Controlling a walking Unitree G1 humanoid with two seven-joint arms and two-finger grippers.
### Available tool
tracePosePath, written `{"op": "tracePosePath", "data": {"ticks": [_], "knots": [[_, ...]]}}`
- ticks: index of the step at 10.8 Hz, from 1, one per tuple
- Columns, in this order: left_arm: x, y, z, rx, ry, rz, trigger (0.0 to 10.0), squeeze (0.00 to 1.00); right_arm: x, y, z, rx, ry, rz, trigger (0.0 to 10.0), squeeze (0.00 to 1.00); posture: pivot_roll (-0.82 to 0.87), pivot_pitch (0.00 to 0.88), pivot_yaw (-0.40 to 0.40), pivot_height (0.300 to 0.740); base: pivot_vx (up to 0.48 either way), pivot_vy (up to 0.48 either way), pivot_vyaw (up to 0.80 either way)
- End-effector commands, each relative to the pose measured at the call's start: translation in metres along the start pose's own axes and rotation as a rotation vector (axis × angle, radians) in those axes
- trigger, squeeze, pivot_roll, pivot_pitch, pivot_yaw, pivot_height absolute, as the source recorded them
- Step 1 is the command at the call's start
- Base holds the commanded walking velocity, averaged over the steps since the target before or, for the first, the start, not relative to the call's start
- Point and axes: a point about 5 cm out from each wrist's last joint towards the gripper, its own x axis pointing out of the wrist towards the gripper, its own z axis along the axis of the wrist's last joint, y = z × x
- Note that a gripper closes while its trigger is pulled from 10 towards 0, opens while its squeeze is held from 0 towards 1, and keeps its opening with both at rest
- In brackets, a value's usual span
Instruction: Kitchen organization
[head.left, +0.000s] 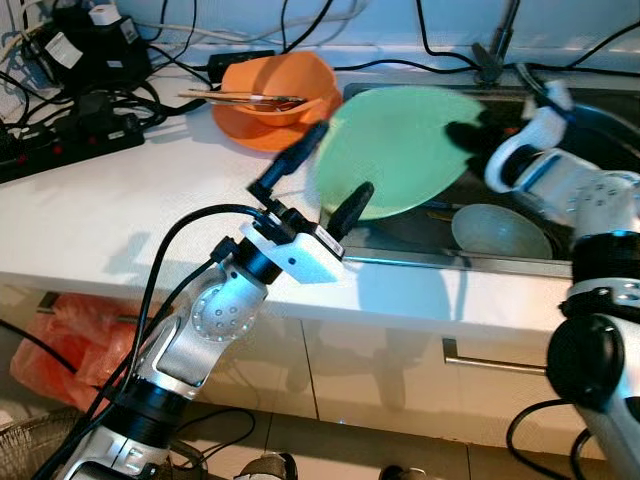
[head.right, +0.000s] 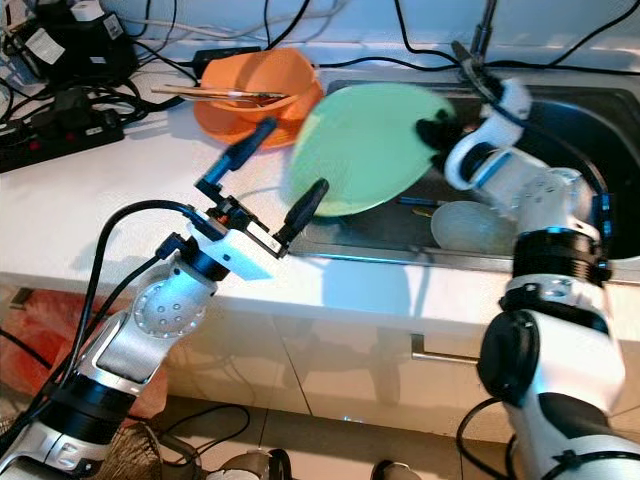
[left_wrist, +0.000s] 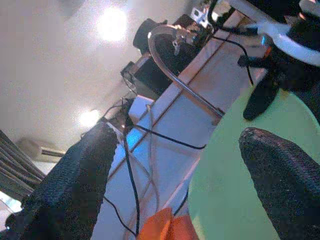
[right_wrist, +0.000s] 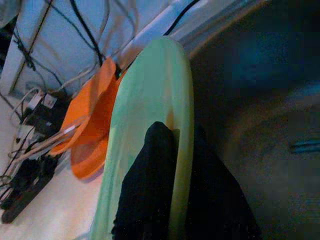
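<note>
The right hand grips the right rim of the green plate, holding it tilted above the sink. The left hand, fingers spread wide, sits at the plate's left edge, above the table.

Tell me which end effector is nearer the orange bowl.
Left. The left end effector is open over the counter, one finger reaching toward the orange bowl, the other by the green plate. The right end effector grips the plate's far edge above the sink.
</note>
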Motion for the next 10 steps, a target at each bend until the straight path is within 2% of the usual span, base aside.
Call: {"op": "tracePosePath", "data": {"ticks": [1, 3, 4, 5, 6, 8, 9, 10], "knots": [[-0.002, 0.002, 0.0, -0.012, 0.01, 0.001, 10.0, 1.0, -0.002, 0.001, 0.013, -0.007, -0.051, -0.014, 0.0, 0.0, 0.03, 0.126, 0.074, 0.74, 0.0, 0.0, 0.0], [-0.001, 0.005, 0.0, -0.045, 0.032, 0.013, 10.0, 1.0, -0.008, -0.008, 0.023, -0.005, -0.093, -0.042, 0.0, 0.0, 0.03, 0.126, 0.074, 0.74, 0.0, 0.0, 0.0], [-0.002, 0.009, -0.003, -0.108, 0.071, 0.049, 10.0, 1.0, -0.01, -0.014, 0.026, -0.013, -0.116, -0.072, 0.0, 0.0, 0.03, 0.126, 0.081, 0.74, 0.0, 0.0, 0.0], [0.0, 0.008, -0.006, -0.197, 0.106, 0.05, 10.0, 1.0, -0.011, -0.02, 0.027, -0.071, -0.126, -0.11, 0.0, 0.0, 0.03, 0.128, 0.084, 0.74, 0.0, 0.0, 0.0], [0.003, 0.005, -0.006, -0.286, 0.117, 0.021, 10.0, 1.0, -0.011, -0.026, 0.026, -0.181, -0.131, -0.162, 0.0, 0.0, 0.03, 0.128, 0.084, 0.74, 0.0, 0.0, 0.0], [0.009, 0.006, -0.003, -0.303, 0.106, 0.017, 10.0, 1.0, -0.009, -0.037, 0.018, -0.297, -0.11, -0.211, 0.0, 0.0, 0.04, 0.13, 0.082, 0.74, 0.0, 0.0, 0.0], [0.014, 0.005, -0.001, -0.341, 0.111, 0.001, 10.0, 1.0, -0.007, -0.042, 0.015, -0.341, -0.106, -0.232, 0.0, 0.0, 0.04, 0.132, 0.086, 0.74, 0.0, 0.0, 0.0], [0.017, 0.005, -0.002, -0.419, 0.143, -0.011, 10.0, 1.0, -0.006, -0.045, 0.012, -0.411, -0.101, -0.247, 0.0, 0.0, 0.04, 0.133, 0.091, 0.74, 0.0, 0.0, 0.0]]}}
